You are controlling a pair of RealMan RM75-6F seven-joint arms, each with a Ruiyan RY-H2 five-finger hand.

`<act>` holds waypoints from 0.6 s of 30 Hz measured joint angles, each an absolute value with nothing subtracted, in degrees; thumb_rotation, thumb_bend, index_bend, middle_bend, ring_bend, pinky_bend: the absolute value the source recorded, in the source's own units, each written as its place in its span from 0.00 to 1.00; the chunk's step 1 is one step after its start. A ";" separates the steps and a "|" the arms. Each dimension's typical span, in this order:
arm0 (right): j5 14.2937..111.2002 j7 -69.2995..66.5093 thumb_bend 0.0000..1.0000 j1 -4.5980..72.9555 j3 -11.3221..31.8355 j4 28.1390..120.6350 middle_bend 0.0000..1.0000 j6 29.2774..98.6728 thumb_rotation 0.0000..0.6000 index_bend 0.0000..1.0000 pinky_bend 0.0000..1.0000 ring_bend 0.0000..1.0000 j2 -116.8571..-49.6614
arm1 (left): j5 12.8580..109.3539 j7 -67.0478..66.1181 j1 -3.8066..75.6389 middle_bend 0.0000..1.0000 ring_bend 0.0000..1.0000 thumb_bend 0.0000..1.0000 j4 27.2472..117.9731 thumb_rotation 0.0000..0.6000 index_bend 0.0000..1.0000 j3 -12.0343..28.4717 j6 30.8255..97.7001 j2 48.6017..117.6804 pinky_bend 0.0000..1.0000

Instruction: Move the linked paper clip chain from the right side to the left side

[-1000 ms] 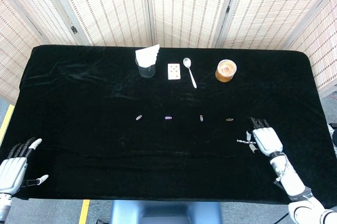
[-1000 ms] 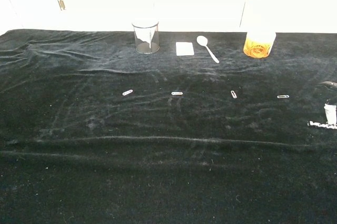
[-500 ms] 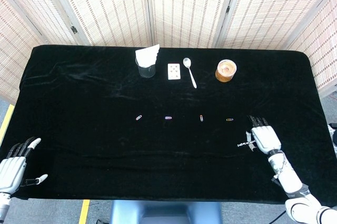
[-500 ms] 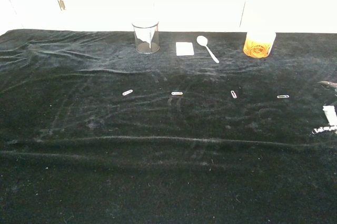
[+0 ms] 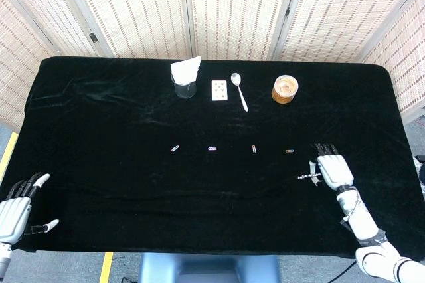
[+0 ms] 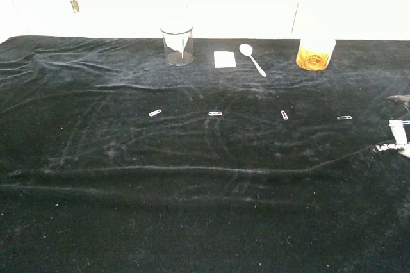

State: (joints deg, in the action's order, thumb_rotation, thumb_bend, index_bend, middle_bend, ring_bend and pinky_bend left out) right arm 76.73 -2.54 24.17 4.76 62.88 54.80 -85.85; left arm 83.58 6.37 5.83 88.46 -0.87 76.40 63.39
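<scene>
The linked paper clip chain [image 5: 307, 177] is a short silvery string at the right side of the black cloth. My right hand [image 5: 334, 171] lies just to its right and pinches the chain's right end between thumb and finger. At the right edge of the chest view, the chain [image 6: 386, 147] sticks out to the left of the right hand [image 6: 400, 133], and a fold of cloth rises toward it. My left hand [image 5: 16, 211] hangs at the table's front left corner, fingers spread, holding nothing.
Several loose paper clips [image 5: 212, 149] lie in a row across the middle of the table [image 5: 99, 97]. At the back stand a glass with a napkin [image 5: 184, 80], a playing card [image 5: 219, 90], a spoon [image 5: 239, 90] and an orange-filled jar [image 5: 285, 89].
The right hand has moved slightly forward and left with the chain's end in it. The chain tilted, then shifted a little, and the cloth now ridges toward the hand. The left hand barely moved.
</scene>
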 measured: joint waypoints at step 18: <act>74.29 -2.56 0.41 26.65 8.85 66.70 0.13 54.93 1.00 0.77 0.00 0.08 -81.02 | 83.12 6.81 6.07 0.06 0.12 0.15 88.35 1.00 0.00 -0.75 75.94 63.30 0.10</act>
State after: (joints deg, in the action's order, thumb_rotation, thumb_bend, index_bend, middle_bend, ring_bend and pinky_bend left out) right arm 74.29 -2.56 26.65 8.85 66.70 54.93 -81.02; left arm 83.12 6.81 6.07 88.35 -0.75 75.94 63.30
